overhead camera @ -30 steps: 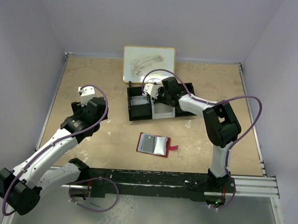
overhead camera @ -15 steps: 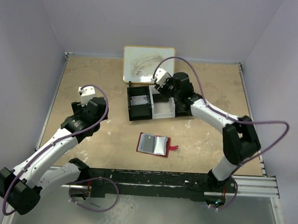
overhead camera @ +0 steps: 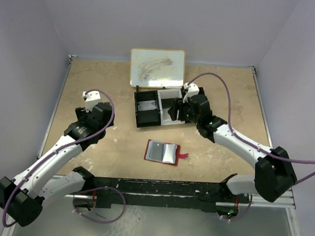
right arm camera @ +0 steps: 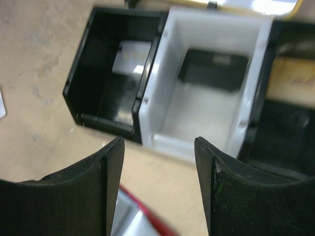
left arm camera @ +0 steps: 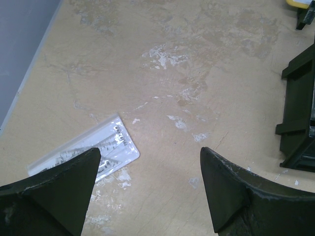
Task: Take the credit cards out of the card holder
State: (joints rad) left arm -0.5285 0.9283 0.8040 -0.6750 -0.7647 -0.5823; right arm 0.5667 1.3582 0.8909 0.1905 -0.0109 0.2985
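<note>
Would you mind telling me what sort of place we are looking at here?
Probably a robotics lab test cell: a left arm and right arm bolted to a rail, plain walls boxing in the worn tabletop, and staged props like the red card holder and black tray.

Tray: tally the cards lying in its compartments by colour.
White card: 1
Black card: 1
Tan card, blurred: 1
Total: 3 cards in the tray
</note>
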